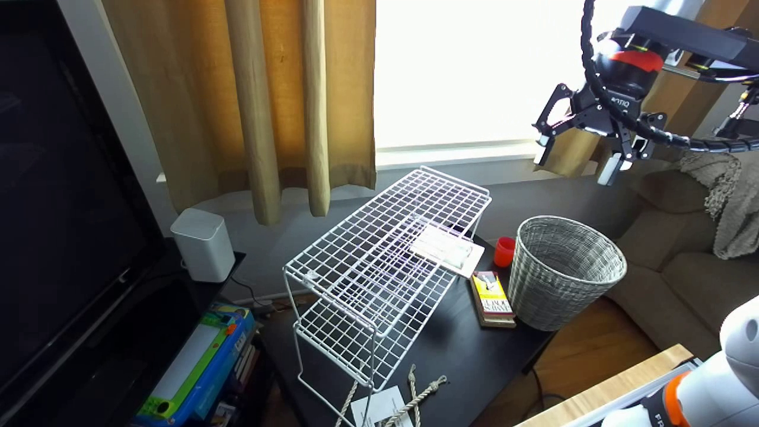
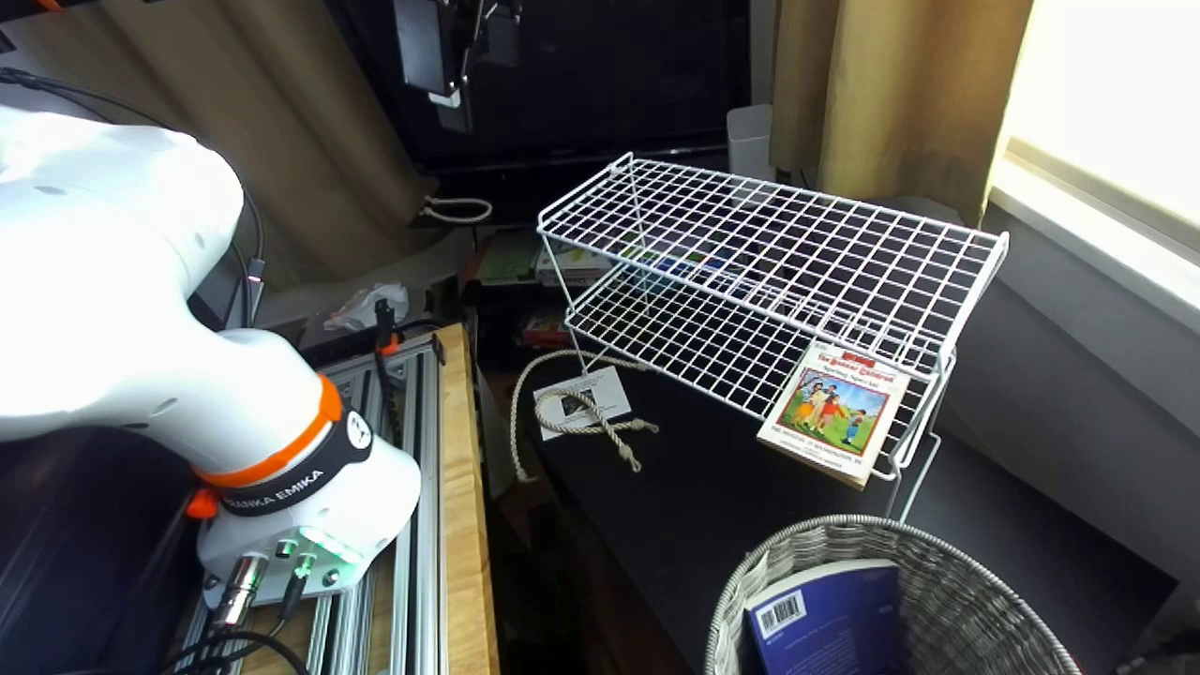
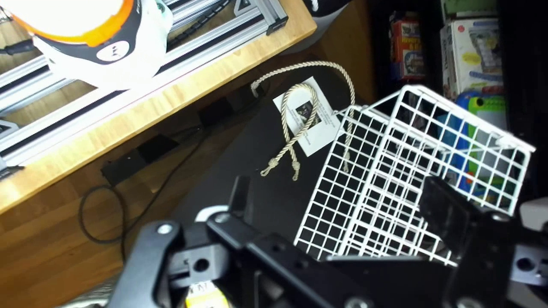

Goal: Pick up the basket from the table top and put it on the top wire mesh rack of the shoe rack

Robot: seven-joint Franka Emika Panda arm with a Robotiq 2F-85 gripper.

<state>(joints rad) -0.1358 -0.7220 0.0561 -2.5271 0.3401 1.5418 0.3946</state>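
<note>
The basket (image 1: 542, 296), a grey woven tapering bucket, stands upright at one end of the black table top (image 1: 456, 332). Its rim (image 2: 956, 553) is cut off in an exterior view, where a blue book shows inside. The shoe rack (image 2: 600, 337) of white wire stands on the table beside the basket. Its top wire mesh rack (image 1: 391, 237) is bare; it also shows in the wrist view (image 3: 464, 124). My gripper (image 1: 574, 162) is raised high above the table, apart from basket and rack. Its fingers (image 3: 342, 199) are spread wide with nothing between them.
A red cup (image 1: 504, 252) and stacked books (image 1: 493, 299) stand close to the basket. Another book (image 2: 834, 412) lies on the lower wire shelf, sticking out. A rope (image 3: 291, 141) and a paper card (image 3: 319, 137) lie near the rack's other end. A wooden bench edge (image 2: 459, 506) borders the robot base.
</note>
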